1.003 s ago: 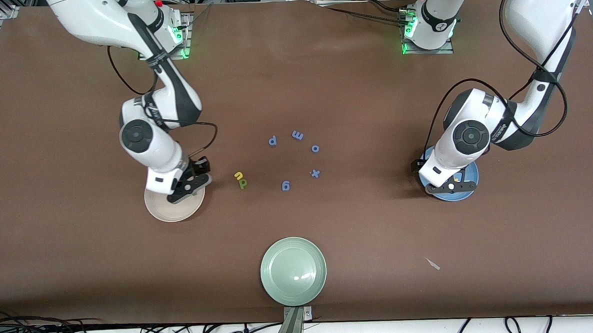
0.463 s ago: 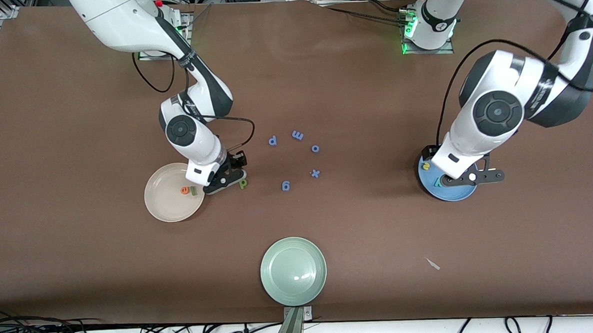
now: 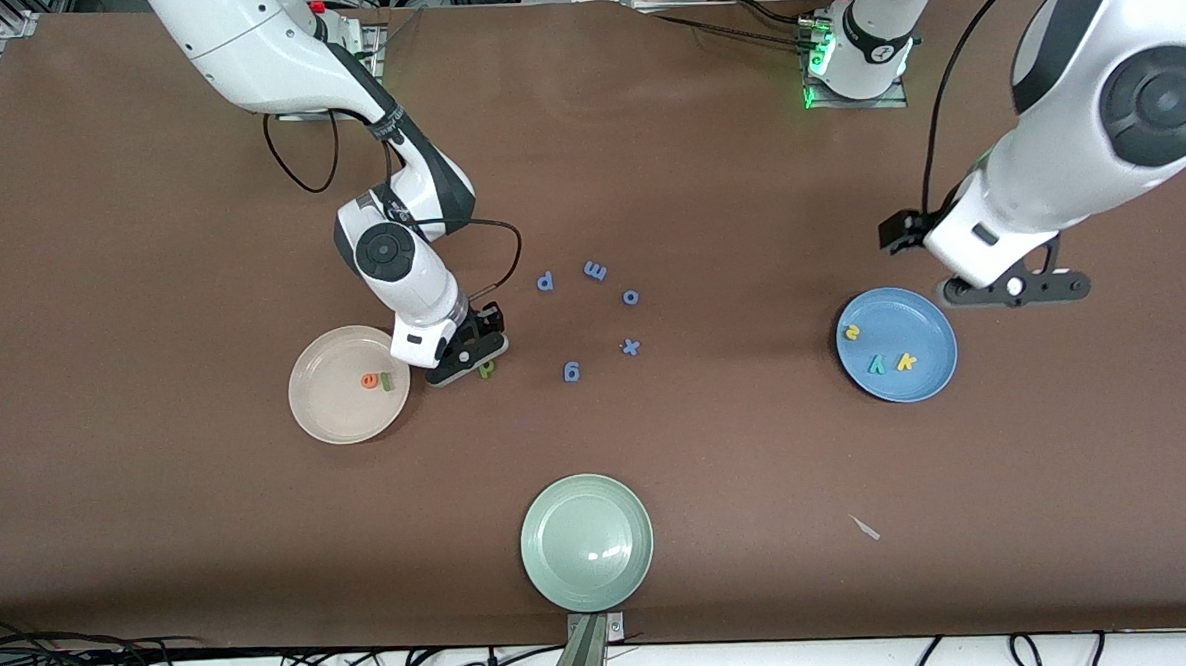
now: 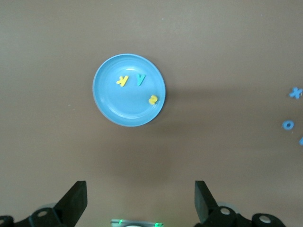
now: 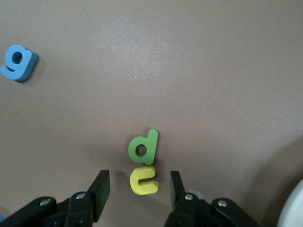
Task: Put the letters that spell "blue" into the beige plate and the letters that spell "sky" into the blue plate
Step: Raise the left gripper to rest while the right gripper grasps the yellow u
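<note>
The blue plate point(image 3: 897, 345) is already carrying the yellow "s" point(image 3: 851, 333), teal "y" point(image 3: 878, 365) and yellow "k" point(image 3: 906, 361), so "sky" is looking complete. The beige plate point(image 3: 349, 384) is holding only the orange "e" point(image 3: 369, 381) and thin green "l" point(image 3: 387, 381), leaving half of "blue" to go. The right gripper point(image 5: 140, 189) is hanging low just beside that plate's rim, its fingers spread and grasping nothing, with the yellow "u" point(image 5: 143, 180) sitting between its fingertips and the green "b" point(image 5: 143, 146) touching the "u" just ahead of them. That contact is giving little room: closing is likely nudging the "b". The blue "g" point(image 5: 18, 62) is lying well apart from this gripper. The left gripper point(image 3: 1013, 289) is rising, released wide, over bare table beside the blue plate
</note>
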Controlling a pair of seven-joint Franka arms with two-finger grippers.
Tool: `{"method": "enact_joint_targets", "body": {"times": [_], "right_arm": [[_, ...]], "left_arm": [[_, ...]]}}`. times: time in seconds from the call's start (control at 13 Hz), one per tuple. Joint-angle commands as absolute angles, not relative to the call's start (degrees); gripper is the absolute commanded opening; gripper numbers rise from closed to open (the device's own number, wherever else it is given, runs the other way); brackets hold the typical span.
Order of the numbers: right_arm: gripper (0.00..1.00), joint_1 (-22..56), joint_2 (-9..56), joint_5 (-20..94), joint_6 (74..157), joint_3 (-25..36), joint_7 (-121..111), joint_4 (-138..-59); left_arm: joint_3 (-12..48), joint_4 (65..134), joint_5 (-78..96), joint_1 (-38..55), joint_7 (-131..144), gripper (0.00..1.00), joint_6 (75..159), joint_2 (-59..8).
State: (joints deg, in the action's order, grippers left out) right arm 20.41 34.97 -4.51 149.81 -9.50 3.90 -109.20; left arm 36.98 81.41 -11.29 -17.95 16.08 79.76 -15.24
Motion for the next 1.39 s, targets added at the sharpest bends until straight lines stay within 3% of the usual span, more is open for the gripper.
{"method": "enact_joint_targets", "body": {"times": [0.0, 0.15, 0.31, 0.46, 0.62, 0.77, 1.0, 1.31], "right_arm": [[0.6, 20.3, 35.4, -5.5, 153.8, -9.8, 4.8, -111.6], [0.58, 20.5, 35.4, -5.5, 155.0, -9.8, 4.7, -112.2], [0.54, 20.6, 35.4, -5.6, 155.0, -9.8, 4.7, -112.3], [0.43, 20.7, 35.4, -5.7, 155.0, -9.8, 4.7, -112.5], [0.27, 20.7, 35.4, -5.7, 155.0, -9.8, 4.1, -112.5], [0.16, 20.7, 35.2, -5.7, 154.7, -9.8, 3.8, -112.3], [0.13, 20.6, 33.8, -5.6, 153.1, -9.5, 2.8, -111.4], [0.14, 20.4, 30.5, -5.1, 140.2, -5.4, -5.7, -106.6]], "left_arm": [[29.4, 84.6, -8.2, -16.1, 4.9, 1.0, 79.5, -9.1], [23.1, 87.3, 0.0, -14.2, 4.0, 1.0, 82.2, -6.5], [20.5, 95.1, 0.4, -11.6, 2.9, 1.0, 90.0, -0.5], [19.4, 102.3, 0.4, -10.4, 3.7, 1.0, 96.9, 4.6], [10.5, 102.1, 1.3, -3.8, 3.4, 1.0, 97.5, 3.8], [9.6, 101.2, 1.8, -3.4, 3.1, 1.0, 97.5, 3.1], [9.4, 99.4, 1.8, -3.7, 3.1, 1.0, 97.3, 2.0], [9.2, 97.0, 1.9, -5.2, 3.0, 1.0, 95.1, 0.7]]}}
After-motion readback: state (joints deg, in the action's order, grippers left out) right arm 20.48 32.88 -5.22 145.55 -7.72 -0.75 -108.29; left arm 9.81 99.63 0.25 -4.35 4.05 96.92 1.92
